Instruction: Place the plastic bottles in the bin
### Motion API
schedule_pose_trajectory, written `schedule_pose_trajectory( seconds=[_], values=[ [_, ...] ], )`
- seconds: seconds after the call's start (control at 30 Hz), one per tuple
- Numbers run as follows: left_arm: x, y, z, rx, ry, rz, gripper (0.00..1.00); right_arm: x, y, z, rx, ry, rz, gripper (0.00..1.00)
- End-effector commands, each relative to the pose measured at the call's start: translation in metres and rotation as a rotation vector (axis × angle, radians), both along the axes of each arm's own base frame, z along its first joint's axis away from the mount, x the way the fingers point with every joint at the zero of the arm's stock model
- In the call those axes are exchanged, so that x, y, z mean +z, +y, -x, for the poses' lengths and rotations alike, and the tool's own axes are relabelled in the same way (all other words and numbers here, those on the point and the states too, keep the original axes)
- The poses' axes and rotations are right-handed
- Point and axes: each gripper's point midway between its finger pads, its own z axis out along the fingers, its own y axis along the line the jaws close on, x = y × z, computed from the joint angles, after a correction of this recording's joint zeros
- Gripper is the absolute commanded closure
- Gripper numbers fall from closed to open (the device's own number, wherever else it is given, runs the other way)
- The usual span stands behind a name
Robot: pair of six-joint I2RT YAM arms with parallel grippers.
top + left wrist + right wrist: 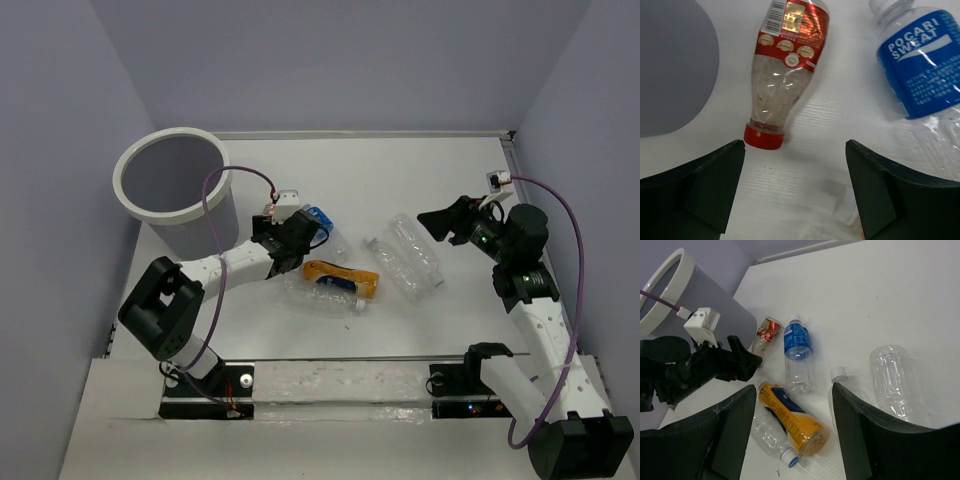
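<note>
Several plastic bottles [405, 255] lie on their sides on the white table [400, 170], all outside the bin [168, 211] at the far left: an orange bottle [792, 417], a blue-labelled bottle [797, 352], a red-capped bottle [782, 75] beside the bin's wall, and clear ribbed ones. The left gripper [795, 160] hangs low with jaws wide and empty, the red cap just ahead of it. The right gripper [794, 390] hovers over the cluster's right side, jaws also parted, holding nothing.

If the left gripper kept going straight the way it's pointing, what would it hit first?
Probably the red-capped bottle, lying with its cap toward the open left gripper. Depth is unclear, so it might touch the table first.
</note>
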Motion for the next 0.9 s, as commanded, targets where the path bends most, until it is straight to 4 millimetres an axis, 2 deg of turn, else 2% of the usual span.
schedule_pose_trajectory(
  seconds=[0.0,0.2,0.43,0.63,0.77,0.8,0.83,0.87],
  values=[
    [0.017,0.018,-0.03,0.123,-0.112,-0.028,0.06,0.012,0.005,0.001,0.036,-0.062,0.001,0.32],
    [0.001,0.039,-0.049,0.177,-0.116,-0.047,0.06,0.015,0.011,0.005,0.071,-0.074,-0.006,0.28],
    [-0.01,0.033,-0.072,0.122,-0.101,0.0,0.07,0.012,0.015,0.008,0.1,-0.058,-0.017,0.22],
    [-0.036,0.031,-0.08,0.085,-0.01,0.028,0.08,0.018,0.016,0.008,0.108,-0.087,-0.022,0.21],
    [-0.05,0.027,-0.081,0.074,0.019,0.029,0.17,0.02,0.016,0.009,0.109,-0.093,-0.022,0.21],
    [-0.051,0.027,-0.081,0.075,0.018,0.029,0.22,0.02,0.016,0.009,0.109,-0.095,-0.022,0.21],
    [-0.052,0.028,-0.08,0.077,0.018,0.029,0.31,0.02,0.016,0.009,0.111,-0.096,-0.022,0.22],
    [-0.049,0.028,-0.081,0.078,0.012,0.034,0.35,0.02,0.016,0.009,0.111,-0.096,-0.022,0.22]
  ],
)
